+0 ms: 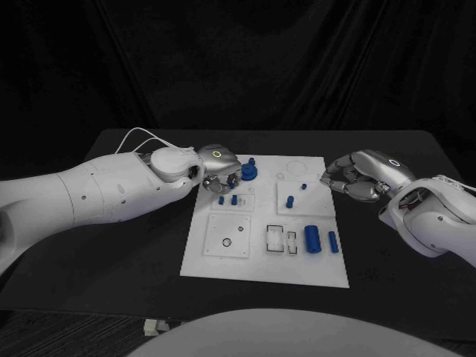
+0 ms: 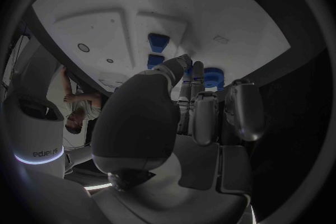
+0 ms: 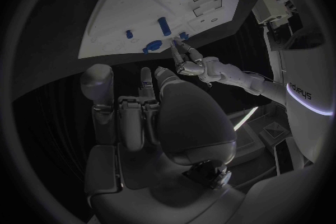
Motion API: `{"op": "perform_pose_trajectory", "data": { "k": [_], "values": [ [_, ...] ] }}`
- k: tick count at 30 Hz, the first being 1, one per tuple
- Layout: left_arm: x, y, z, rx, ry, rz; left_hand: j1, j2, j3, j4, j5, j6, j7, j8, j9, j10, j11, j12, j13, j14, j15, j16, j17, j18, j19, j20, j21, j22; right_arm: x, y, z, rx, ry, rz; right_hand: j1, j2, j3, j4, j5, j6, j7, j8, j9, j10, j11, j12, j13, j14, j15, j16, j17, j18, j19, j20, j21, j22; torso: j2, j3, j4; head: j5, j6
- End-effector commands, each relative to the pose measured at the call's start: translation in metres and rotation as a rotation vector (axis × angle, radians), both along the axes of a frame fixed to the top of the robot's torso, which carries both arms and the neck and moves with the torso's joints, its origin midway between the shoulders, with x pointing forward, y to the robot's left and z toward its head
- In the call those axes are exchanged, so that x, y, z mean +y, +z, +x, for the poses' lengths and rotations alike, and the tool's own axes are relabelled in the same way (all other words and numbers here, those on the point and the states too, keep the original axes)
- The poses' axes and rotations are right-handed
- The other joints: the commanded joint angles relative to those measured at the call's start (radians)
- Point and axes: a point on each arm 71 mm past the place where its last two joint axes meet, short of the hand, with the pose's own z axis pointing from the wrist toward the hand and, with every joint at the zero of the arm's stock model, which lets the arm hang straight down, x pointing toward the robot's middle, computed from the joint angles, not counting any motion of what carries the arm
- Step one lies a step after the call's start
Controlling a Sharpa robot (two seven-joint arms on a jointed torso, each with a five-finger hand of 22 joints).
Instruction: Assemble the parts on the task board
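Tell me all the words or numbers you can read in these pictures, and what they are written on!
"sharpa": this seems to be the word on the robot's white body beside a glowing line in the right wrist view.
The same word shows upside down on the white body in the left wrist view, too distorted to read surely.
The task board has outlines and circles, but no words or numbers I can read.

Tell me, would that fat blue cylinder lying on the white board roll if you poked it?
Probably. The cylinder lies on its round side, so a sideways poke could roll it across the flat board. It looks stiff, not floppy.
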Motion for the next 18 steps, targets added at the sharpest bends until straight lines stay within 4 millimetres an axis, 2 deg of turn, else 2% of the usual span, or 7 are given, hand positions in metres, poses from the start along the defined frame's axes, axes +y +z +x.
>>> {"op": "perform_pose_trajectory", "data": {
  "k": [1, 13, 16, 17, 18],
  "values": [
    [-0.0003, -0.0054, -0.0031, 0.029, -0.007, 0.017, -0.004, 0.003, 0.006, 0.0, 0.006, -0.007, -0.003, -0.001, 0.0, 0.002, 0.003, -0.006, 0.002, 0.023, 0.0, -0.005, 0.006, 0.0, -0.005, 0.0, -0.005, 0.172, -0.0006, -0.0017, -0.0004, 0.005, -0.006, -0.004, 0.008, 0.0, 0.005, -0.001, 0.003, 0.005, 0.001, -0.002, -0.001, 0.105, 0.005, 0.002, 0.262, 0.095, 0.007, -0.003, 0.221, 0.019, 0.001, 0.002, -0.005, 0.098, 0.0, -0.0003, 0.0008, 0.0, 0.0],
    [0.0006, -0.0061, -0.0034, 0.031, -0.002, 0.019, -0.007, 0.001, 0.008, -0.004, 0.005, -0.019, -0.004, -0.01, -0.002, -0.004, 0.004, -0.015, 0.001, 0.019, 0.001, -0.013, -0.003, 0.001, -0.009, 0.001, -0.012, 0.17, 0.0, -0.0037, -0.0006, 0.012, -0.004, -0.006, 0.009, 0.0, 0.006, -0.002, 0.004, 0.005, 0.001, -0.002, -0.001, 0.105, 0.005, 0.002, 0.262, 0.095, 0.007, -0.003, 0.22, 0.019, 0.001, 0.002, -0.005, 0.098, 0.0, -0.0001, 0.0006, 0.001, 0.0],
    [0.0014, -0.0069, -0.0028, 0.035, 0.009, 0.027, -0.021, -0.008, 0.016, 0.0, -0.008, -0.089, -0.016, -0.048, -0.017, -0.047, 0.003, -0.046, -0.01, 0.007, 0.003, -0.035, -0.031, 0.005, -0.02, 0.003, -0.038, 0.164, 0.0, -0.004, -0.0006, 0.013, -0.004, -0.007, 0.009, 0.0, 0.006, -0.002, 0.004, 0.005, 0.001, -0.002, -0.001, 0.105, 0.005, 0.002, 0.262, 0.095, 0.007, -0.003, 0.22, 0.019, 0.001, 0.002, -0.005, 0.098, 0.0, -0.0003, 0.0007, 0.001, 0.0],
    [0.0018, -0.0072, -0.0026, 0.037, 0.014, 0.03, -0.031, -0.016, 0.02, 0.004, -0.023, -0.146, -0.032, -0.055, -0.031, -0.073, 0.008, -0.063, -0.017, 0.003, 0.005, -0.042, -0.04, 0.007, -0.025, 0.004, -0.049, 0.161, 0.0, -0.004, -0.0006, 0.013, -0.004, -0.007, 0.009, 0.0, 0.006, -0.002, 0.004, 0.005, 0.001, -0.002, -0.001, 0.105, 0.005, 0.002, 0.262, 0.095, 0.007, -0.003, 0.22, 0.019, 0.001, 0.002, -0.005, 0.098, -0.001, -0.0002, 0.0007, 0.001, 0.0],
    [0.0022, -0.0074, -0.0023, 0.039, 0.019, 0.033, -0.036, -0.021, 0.023, 0.006, -0.03, -0.179, -0.045, -0.055, -0.04, -0.084, 0.014, -0.071, -0.02, 0.001, 0.008, -0.046, -0.044, 0.008, -0.028, 0.006, -0.057, 0.159, 0.0, -0.0041, -0.0006, 0.014, -0.004, -0.007, 0.009, 0.0, 0.006, -0.002, 0.004, 0.005, 0.001, -0.002, -0.001, 0.105, 0.005, 0.002, 0.262, 0.095, 0.007, -0.003, 0.22, 0.019, 0.001, 0.002, -0.005, 0.098, -0.001, -0.0001, 0.0008, 0.001, 0.0]
  ]
}}
